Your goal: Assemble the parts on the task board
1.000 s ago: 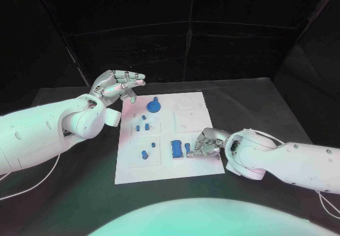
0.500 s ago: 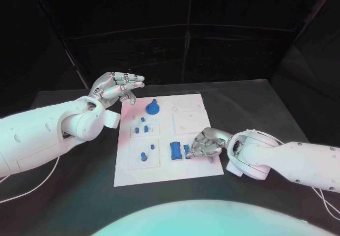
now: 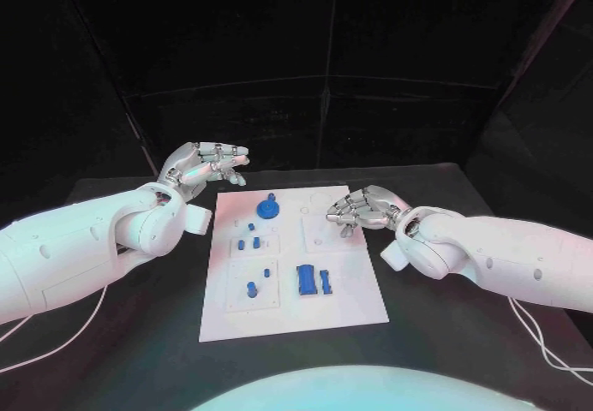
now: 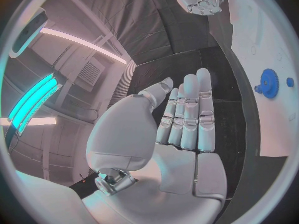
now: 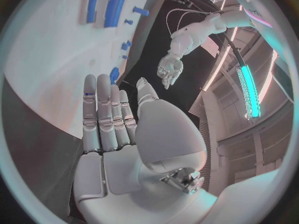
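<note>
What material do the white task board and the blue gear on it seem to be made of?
The task board looks like matte white plastic or coated sheet: flat, thin, no glare. The blue gear looks like moulded or printed plastic: uniform saturated colour, dull surface. Neither can be confirmed from these views.

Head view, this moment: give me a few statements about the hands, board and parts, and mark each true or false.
1. The right hand holds a blue part. False: it is raised with its fingers extended and nothing in it.
2. The gear sits at the far end of the board. True.
3. The left hand rests on the board. False: it is lifted off the board's far left corner, holding nothing.
4. Two long blue blocks lie side by side on the near half of the board. True.
5. The board lies between the two arms. True.
</note>
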